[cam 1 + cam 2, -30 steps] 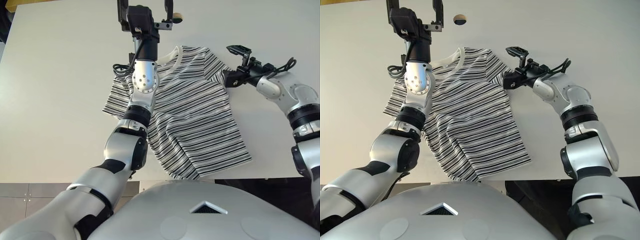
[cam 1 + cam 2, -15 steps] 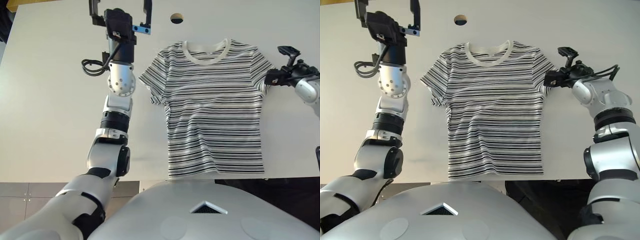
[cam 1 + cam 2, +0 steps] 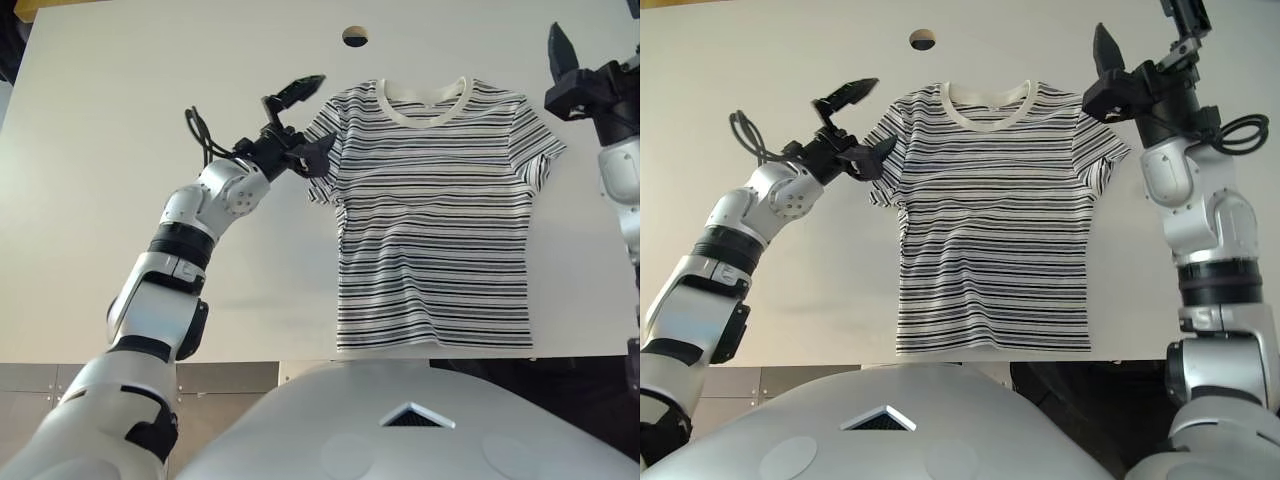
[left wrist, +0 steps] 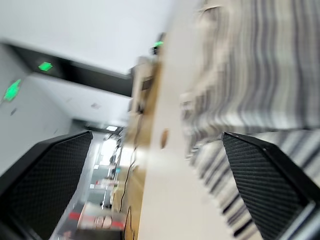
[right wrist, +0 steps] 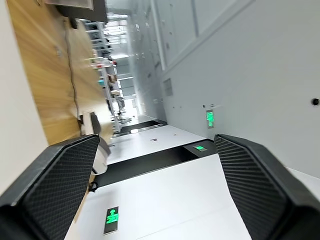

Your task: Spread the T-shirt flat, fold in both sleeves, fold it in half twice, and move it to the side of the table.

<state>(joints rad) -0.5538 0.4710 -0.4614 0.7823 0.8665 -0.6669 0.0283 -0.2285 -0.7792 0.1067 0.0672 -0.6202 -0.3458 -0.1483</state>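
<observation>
The T-shirt [image 3: 435,210] is seen spread flat on the white table [image 3: 120,150], collar [image 3: 987,104] twd the far edge and hem at the near edge, w/ both sleeves laid out to the sides. The left gripper [image 3: 308,125] is held low at the shirt's left side, its fingers set wide apart w/ nothing gripped. Its upper finger is pointed up and away over bare tabletop, while the lower finger is placed at the outer edge of the left sleeve [image 3: 330,182]; whether that fingertip is touching the cloth cannot be told. In the left wrist view, blurred striped cloth is seen in the gap btwn the two black pads [image 4: 272,190] and just beyond them. The right gripper [image 3: 1145,35] is held raised off the table, fingertips pointed up, beyond the right sleeve [image 3: 540,150] and apart from the fabric. Its fingers [image 5: 60,185] are likewise spread wide and nothing is held; in the right wrist view the room behind is seen btwn them. The shirt's right shoulder is located just below the inner fingertip of that gripper. A round hole [image 3: 354,36] in the tabletop is found beyond the left gripper's upper fingertip, twd the far edge, near the collar's left side.
</observation>
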